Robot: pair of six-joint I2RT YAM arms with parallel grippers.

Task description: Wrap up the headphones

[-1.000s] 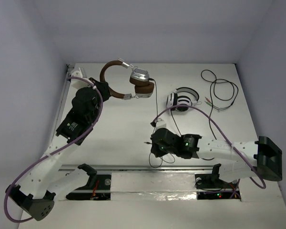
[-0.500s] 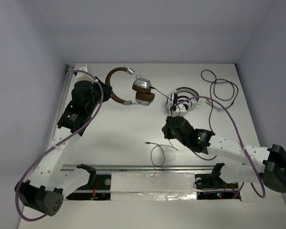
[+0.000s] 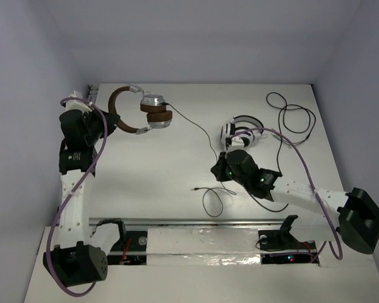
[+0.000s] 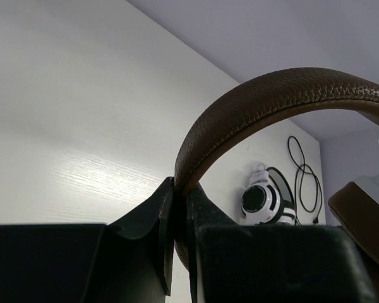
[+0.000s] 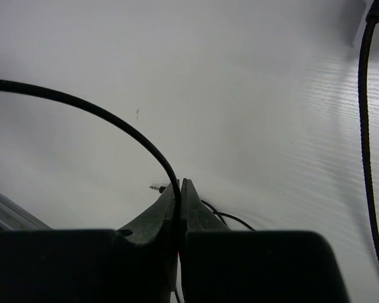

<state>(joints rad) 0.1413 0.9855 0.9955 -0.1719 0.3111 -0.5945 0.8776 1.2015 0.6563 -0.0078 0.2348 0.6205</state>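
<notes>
Headphones (image 3: 142,110): upper left of top view, headband clamped in your left tool (image 4: 179,199). Their cable (image 3: 192,126): pinched in your closed right tool (image 5: 179,189) mid-frame, tail looped loose on the table (image 3: 158,170). Wrapping: seemingly no turns wound yet.

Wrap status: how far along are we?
Done: left gripper clamps the headphones by the headband; right gripper pinches the cable.
In hand: the cable spans from the earcup to that gripper.
Left: no turns around the headphones yet; a slack loop and the plug lie on the table.
</notes>
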